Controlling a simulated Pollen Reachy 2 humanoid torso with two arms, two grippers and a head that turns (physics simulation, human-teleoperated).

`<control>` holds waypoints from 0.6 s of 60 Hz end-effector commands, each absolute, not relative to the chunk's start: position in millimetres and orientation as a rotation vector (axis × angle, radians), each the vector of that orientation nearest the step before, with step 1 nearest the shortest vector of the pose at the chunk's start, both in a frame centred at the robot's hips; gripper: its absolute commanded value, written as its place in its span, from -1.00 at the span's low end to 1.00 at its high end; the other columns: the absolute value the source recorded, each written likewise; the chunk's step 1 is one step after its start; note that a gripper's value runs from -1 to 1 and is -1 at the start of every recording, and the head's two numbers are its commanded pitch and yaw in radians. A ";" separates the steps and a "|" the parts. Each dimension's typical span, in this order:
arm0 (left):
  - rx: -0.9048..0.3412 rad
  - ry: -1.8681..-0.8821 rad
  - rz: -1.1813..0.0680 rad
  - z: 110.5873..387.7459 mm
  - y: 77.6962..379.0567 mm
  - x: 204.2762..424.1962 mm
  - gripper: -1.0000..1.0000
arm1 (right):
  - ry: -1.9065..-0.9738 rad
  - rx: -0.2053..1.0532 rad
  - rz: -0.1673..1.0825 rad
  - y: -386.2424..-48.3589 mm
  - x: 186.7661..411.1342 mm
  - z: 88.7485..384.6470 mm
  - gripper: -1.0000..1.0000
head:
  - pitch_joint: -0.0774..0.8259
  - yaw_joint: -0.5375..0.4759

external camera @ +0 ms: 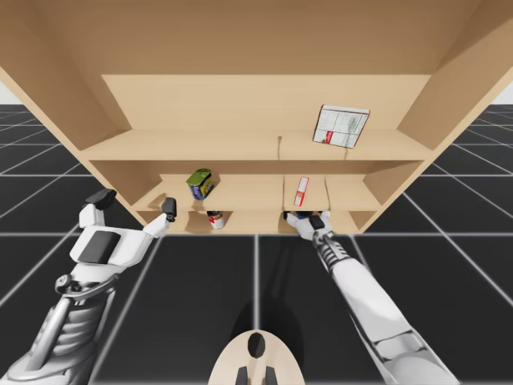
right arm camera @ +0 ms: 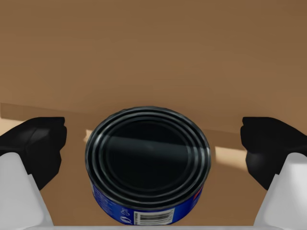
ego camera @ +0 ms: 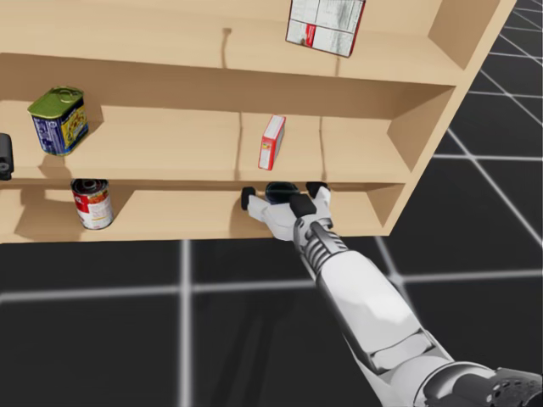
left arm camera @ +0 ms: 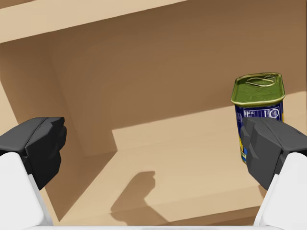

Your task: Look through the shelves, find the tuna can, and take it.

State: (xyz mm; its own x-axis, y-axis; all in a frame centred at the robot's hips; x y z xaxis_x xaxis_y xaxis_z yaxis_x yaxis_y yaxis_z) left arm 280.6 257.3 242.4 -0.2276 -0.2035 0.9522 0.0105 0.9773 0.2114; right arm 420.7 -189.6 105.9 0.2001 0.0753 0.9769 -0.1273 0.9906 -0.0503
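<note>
My right claw (right arm camera: pixel 154 139) stands wide open, clear of the low round blue metal tuna can (right arm camera: pixel 148 163) sitting inside it, on the bottom wooden shelf (ego camera: pixel 170 216). My left claw (left arm camera: pixel 153 148) gapes too, with a green-lidded blue rectangular tin (left arm camera: pixel 258 96) at its 2 o'clock.

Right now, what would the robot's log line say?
step: grasp not yet done | right tool: open, straddling tuna can on bottom shelf | left tool: open, holding nothing
</note>
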 end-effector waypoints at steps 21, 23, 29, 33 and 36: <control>0.145 -1.788 -0.205 241.4 256.8 280.7 -1.00 | -1.150 0.207 0.085 -148.9 399.9 73.0 1.00 | 0.52 -0.37; 0.144 -1.788 -0.206 241.3 256.8 280.7 -1.00 | -1.150 0.211 0.087 -148.5 398.7 73.0 1.00 | 0.53 -0.37; 0.145 -1.787 -0.206 241.2 256.6 280.8 -1.00 | -1.160 0.222 0.090 -146.8 394.7 76.8 1.00 | 0.53 -0.38; 0.146 -1.787 -0.206 241.0 256.1 280.6 -1.00 | -1.187 0.224 0.095 -146.5 392.9 83.1 1.00 | 0.53 -0.38; 0.145 -1.787 -0.206 241.1 256.0 280.7 -1.00 | -1.211 0.221 0.097 -146.8 392.0 88.3 1.00 | 0.53 -0.38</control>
